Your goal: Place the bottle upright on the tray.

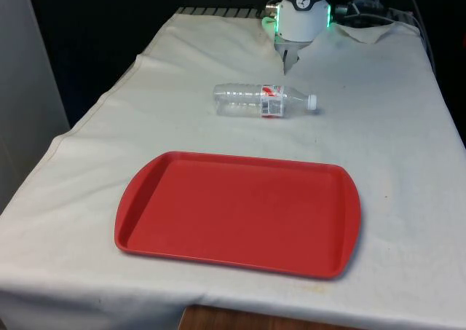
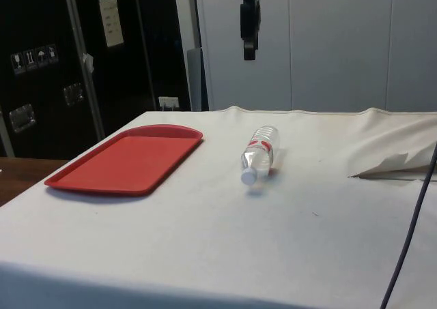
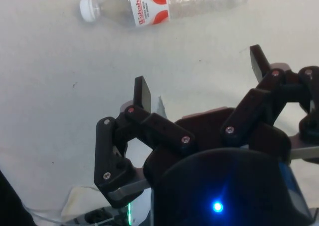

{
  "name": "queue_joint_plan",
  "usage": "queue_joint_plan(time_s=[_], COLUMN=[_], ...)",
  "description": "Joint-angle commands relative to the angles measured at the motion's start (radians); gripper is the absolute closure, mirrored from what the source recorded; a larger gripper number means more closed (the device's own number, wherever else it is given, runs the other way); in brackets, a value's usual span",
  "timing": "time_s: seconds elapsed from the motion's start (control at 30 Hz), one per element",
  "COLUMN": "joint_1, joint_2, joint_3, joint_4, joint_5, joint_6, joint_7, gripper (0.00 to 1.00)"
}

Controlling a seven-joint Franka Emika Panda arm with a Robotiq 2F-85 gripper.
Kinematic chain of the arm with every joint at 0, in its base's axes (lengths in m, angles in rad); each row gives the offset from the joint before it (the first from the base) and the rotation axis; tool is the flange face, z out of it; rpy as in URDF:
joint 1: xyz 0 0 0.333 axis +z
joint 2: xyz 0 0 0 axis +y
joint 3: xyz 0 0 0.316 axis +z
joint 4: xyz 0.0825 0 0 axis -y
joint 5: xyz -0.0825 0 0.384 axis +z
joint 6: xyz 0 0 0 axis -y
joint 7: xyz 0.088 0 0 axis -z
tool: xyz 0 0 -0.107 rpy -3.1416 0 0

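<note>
You have the clear plastic bottle lying on its side on the white cloth, beyond the red tray and well apart from it. Its white cap points toward the front view's right, and a red and white label wraps the body near the neck. From the side, you see the bottle lying beside the tray's long edge, with a strip of bare cloth between them. The tray holds nothing. The gripper hangs high above the cloth, roughly over the bottle, touching nothing. Its two fingers stand wide apart with only cloth showing between them.
</note>
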Motion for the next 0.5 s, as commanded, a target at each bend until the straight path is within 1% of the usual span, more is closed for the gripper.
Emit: queue_joint_plan(time_s=[0.0, 0.17, 0.2, 0.27, 0.47], joint_1=[0.0, 0.001, 0.001, 0.003, 0.004], joint_2=[-0.006, -0.004, 0.0, -0.003, 0.001], joint_3=[0.006, 0.013, 0.01, 0.015, 0.025], joint_4=[-0.012, -0.031, -0.024, -0.043, -0.061], joint_5=[-0.01, -0.007, 0.0, -0.006, -0.008], joint_6=[0.016, 0.039, 0.026, 0.054, 0.079], joint_7=[0.004, -0.009, -0.012, -0.016, -0.033], gripper=[0.0, 0.0, 0.0, 0.0, 0.0])
